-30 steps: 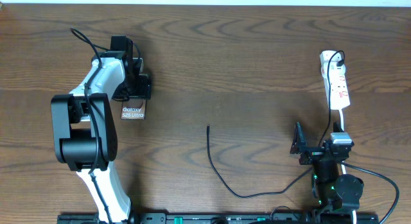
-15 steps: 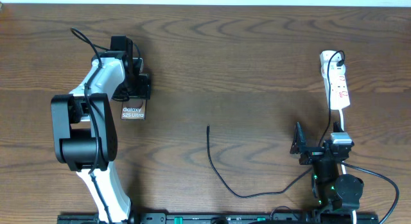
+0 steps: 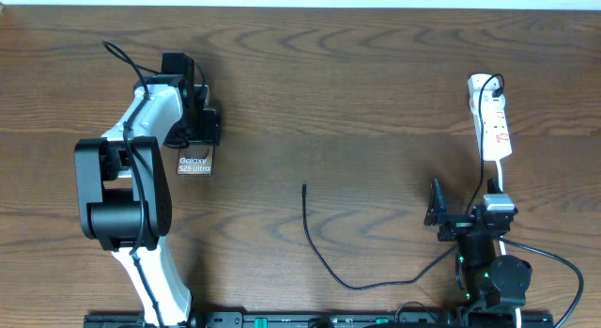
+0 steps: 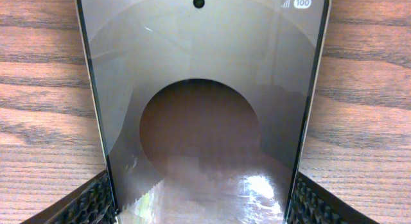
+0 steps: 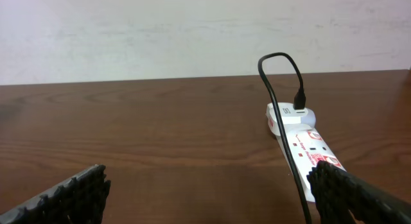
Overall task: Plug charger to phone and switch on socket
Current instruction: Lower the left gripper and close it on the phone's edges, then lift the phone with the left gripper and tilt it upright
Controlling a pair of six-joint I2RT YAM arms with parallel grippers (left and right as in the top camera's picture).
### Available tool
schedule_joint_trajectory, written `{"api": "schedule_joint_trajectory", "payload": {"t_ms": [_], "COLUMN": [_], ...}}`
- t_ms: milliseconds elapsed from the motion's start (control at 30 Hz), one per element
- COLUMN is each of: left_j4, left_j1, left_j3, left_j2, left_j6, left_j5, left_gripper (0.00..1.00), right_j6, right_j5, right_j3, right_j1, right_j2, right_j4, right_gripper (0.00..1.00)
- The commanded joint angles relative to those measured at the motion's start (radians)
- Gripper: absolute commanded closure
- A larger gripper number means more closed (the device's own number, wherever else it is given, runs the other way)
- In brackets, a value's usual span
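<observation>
The phone (image 4: pixel 199 76) lies flat on the table at the left, screen up with a brown oval; in the overhead view only its end with white "Galaxy S25 Ultra" text (image 3: pixel 194 163) shows below the left gripper (image 3: pixel 192 129). In the left wrist view that gripper (image 4: pixel 201 201) has one finger against each long edge of the phone, shut on it. The charger cable (image 3: pixel 315 243) lies loose mid-table, its tip (image 3: pixel 303 186) free. The white socket strip (image 3: pixel 492 121) lies far right, with the black plug (image 5: pixel 299 99) in it. My right gripper (image 3: pixel 467 211) is open and empty in front of the strip (image 5: pixel 302 144).
The black cable (image 5: pixel 286 140) runs over the strip toward the right arm's base. The strip's white cord (image 3: pixel 554 257) runs to the front under the right gripper. A pale wall stands behind the table's far edge (image 5: pixel 128 83).
</observation>
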Motion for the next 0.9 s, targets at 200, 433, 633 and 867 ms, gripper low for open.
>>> {"api": "schedule_joint_trajectory", "payload": {"t_ms": [200,433,633,867], "left_j4": [0.0,0.0,0.0,-0.001], "left_j1": [0.003,0.003,0.003,0.003], "left_j3": [-0.01,-0.01,-0.01,0.001], "left_j2": [0.031,0.031,0.031,0.03], "left_j6": [0.003,0.003,0.003,0.003], "left_j5": [-0.02,-0.02,-0.02,-0.02], "left_gripper": [0.54,0.73,0.92,0.93], "right_j6": [-0.012,-0.012,-0.012,-0.012], "right_j5": [0.008,0.008,0.008,0.008], "right_j3": [-0.001,-0.001,-0.001,-0.001], "right_j1": [0.007,0.007,0.007,0.007], "right_j2": [-0.006,-0.006,-0.006,-0.006], "right_j4": [-0.005,-0.005,-0.005,-0.005], "right_gripper": [0.01,0.01,0.01,0.01]}}
